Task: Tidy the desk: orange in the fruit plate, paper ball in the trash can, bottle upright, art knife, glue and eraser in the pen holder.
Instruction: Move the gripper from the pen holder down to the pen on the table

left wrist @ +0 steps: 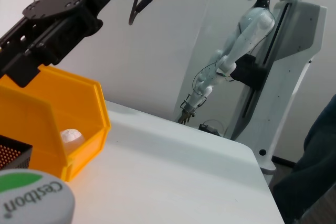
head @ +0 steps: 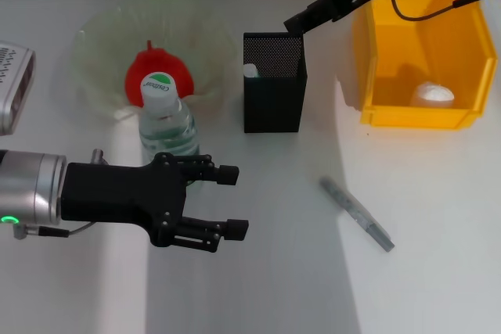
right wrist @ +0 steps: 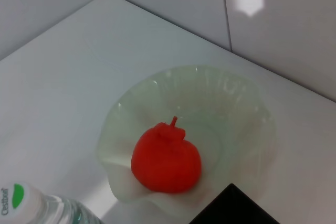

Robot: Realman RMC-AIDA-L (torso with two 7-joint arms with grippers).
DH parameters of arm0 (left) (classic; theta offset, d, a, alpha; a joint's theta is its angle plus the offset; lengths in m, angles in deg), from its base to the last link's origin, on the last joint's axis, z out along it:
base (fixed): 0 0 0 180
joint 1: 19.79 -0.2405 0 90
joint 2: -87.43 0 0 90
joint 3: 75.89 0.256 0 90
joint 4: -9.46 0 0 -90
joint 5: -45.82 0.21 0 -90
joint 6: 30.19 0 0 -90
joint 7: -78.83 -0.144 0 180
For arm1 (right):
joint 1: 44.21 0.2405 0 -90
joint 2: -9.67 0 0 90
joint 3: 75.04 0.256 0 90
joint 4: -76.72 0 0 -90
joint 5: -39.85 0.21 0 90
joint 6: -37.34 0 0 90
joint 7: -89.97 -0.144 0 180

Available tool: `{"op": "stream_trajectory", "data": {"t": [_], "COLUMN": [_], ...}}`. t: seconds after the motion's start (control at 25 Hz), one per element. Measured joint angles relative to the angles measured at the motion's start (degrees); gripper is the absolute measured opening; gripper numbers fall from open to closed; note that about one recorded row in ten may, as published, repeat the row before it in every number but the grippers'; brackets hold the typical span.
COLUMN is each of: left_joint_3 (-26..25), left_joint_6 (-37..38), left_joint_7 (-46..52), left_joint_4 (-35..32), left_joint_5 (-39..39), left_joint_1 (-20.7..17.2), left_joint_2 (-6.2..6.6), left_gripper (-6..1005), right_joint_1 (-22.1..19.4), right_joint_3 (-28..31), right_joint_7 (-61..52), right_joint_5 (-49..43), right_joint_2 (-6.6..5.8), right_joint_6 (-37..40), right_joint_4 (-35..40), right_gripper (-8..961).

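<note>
Nearest to where I stand, the left gripper hangs low over the table with its two black fingers spread apart and nothing between them, just in front of the bottle. That bottle stands upright on its base, green-and-white cap up, and I'll place everything else by it.

Directly behind the bottle sits the fruit plate, a pale ruffled glass dish, with the orange resting inside it; it looks more red than orange. To the right of the bottle and a little behind is the black mesh pen holder, with something white showing at its inner left edge, too small to name. The right gripper hovers just above the holder's far right corner; I cannot tell how its fingers are set. Farther right of the bottle is the yellow trash can, with the paper ball lying in it. Forward and right of the bottle, well apart, the art knife lies flat on the table.

My worry is the knife: thin and flat, it could slip from a pinch or skid away. A careless sweep of the left arm could also topple the bottle.
</note>
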Motion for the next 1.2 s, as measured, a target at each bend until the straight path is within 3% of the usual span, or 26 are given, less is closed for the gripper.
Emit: {"op": "stream_trajectory", "data": {"t": [0.16, 0.24, 0.32, 0.4, 0.44, 0.72, 1.2], "left_joint_3": [0.0, -0.1, -0.1, -0.1, -0.1, 0.0, 0.0], "left_joint_6": [0.0, 0.1, 0.1, 0.1, 0.1, 0.1, -0.2], "left_joint_7": [0.0, 0.0, 0.0, 0.0, 0.0, -0.5, -0.8], "left_joint_4": [0.0, 0.0, 0.0, 0.0, 0.0, 0.0, 0.0], "left_joint_5": [0.0, 0.0, 0.0, 0.0, 0.0, 0.0, 0.1], "left_joint_1": [-0.2, -0.2, -0.3, -0.3, -0.2, 0.1, -0.3], "left_joint_2": [0.02, 0.06, 0.08, 0.09, 0.09, 0.03, 0.00], "left_gripper": [835, 835, 835, 835, 835, 835, 835], "right_joint_1": [-5.2, -5.9, -7.6, -7.9, -8.3, -8.7, -6.4], "right_joint_3": [-0.4, -0.5, -1.3, -2.2, -5.3, -15.9, -22.5], "right_joint_7": [-5.6, -6.8, -10.7, -12.1, -14.6, -20.0, -21.1], "right_joint_5": [-2.2, -3.2, -7.2, -8.7, -11.0, -11.9, -9.0], "right_joint_2": [0.03, 0.19, 1.35, 1.75, 2.54, 3.09, 3.33], "right_joint_6": [9.0, 11.1, 16.7, 18.0, 19.8, 17.0, 10.4], "right_joint_4": [13.2, 15.5, 21.1, 21.8, 21.5, 15.5, 2.9], "right_gripper": [558, 558, 558, 557, 557, 556, 555]}}
